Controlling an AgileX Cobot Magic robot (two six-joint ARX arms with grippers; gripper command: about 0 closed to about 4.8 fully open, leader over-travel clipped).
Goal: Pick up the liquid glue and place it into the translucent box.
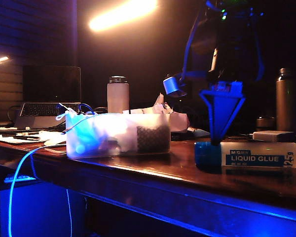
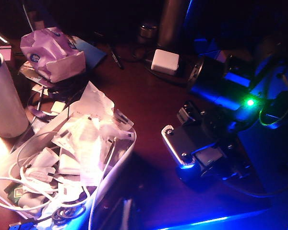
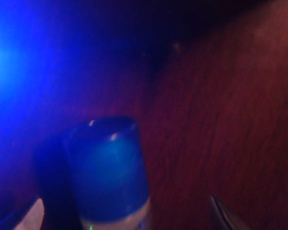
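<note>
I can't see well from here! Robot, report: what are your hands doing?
Right hand open, down over glue, fingers either side of its blue cap end. Glue lying on table, not lifted. Left hand shut and empty. Box already crammed with cables and papers.

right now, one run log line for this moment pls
right gripper: open, straddling liquid glue | glue: lying on table | translucent box: no glue inside | left gripper: closed, empty

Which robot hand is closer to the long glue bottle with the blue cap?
The right gripper. It hangs open right over the long translucent-white liquid glue bottle, a finger on each side near the cap. The left gripper is farther away; its camera looks from beside the frosted translucent plastic box.
</note>
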